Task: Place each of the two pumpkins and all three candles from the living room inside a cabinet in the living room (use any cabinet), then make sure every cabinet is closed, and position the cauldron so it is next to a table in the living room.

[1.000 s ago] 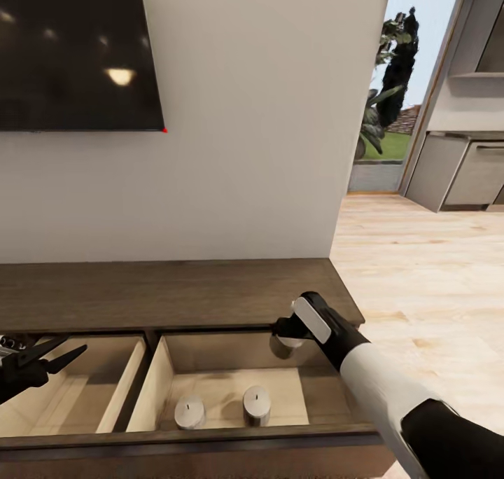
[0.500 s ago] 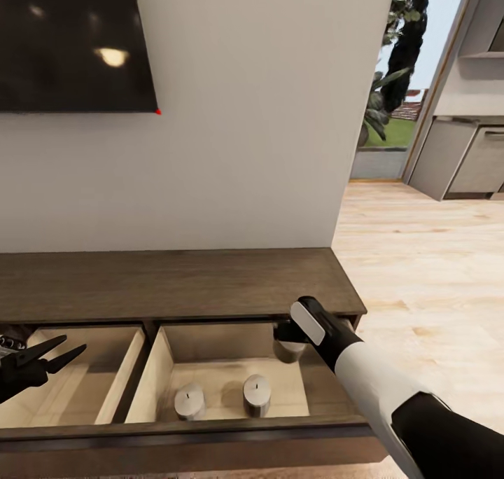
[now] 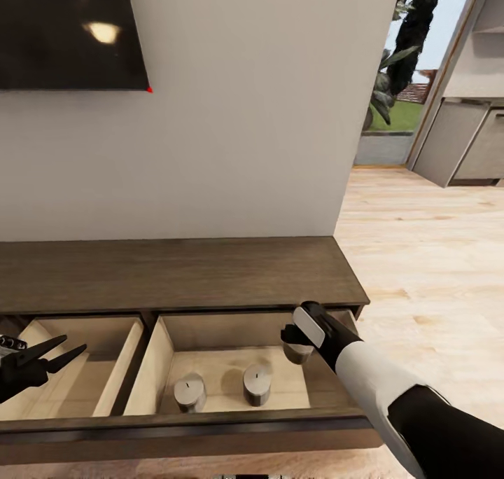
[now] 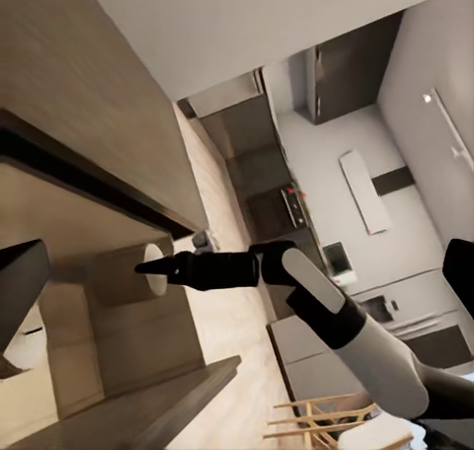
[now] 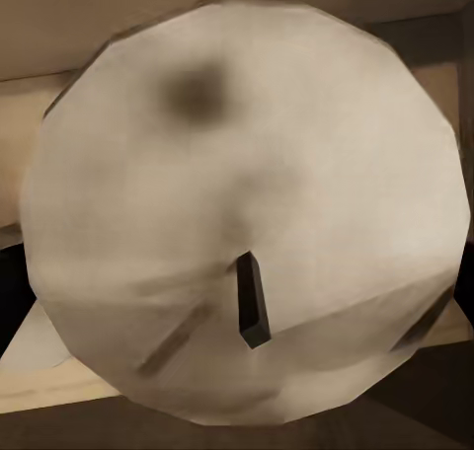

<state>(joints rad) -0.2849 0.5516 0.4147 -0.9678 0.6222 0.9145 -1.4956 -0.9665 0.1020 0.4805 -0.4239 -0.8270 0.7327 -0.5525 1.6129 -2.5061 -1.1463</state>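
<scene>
Your right gripper (image 3: 297,339) grips the third candle (image 3: 299,353) just above the open drawer's (image 3: 210,419) right rear corner. Next, lower and release it. Two candles (image 3: 190,391) already stand near the front, well apart from it. Your left gripper (image 3: 52,353) hangs open over the neighbouring drawer (image 3: 105,388).

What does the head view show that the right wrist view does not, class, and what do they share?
Head view alone: two candles standing in the open drawer, one at and one at, the cabinet top, the dark wall screen, and the left gripper held open over the neighbouring drawer.

Right wrist view alone: the held candle's top face close up with its dark wick.

Both: the third candle in the right gripper, and the drawer's pale beige inside.
</scene>
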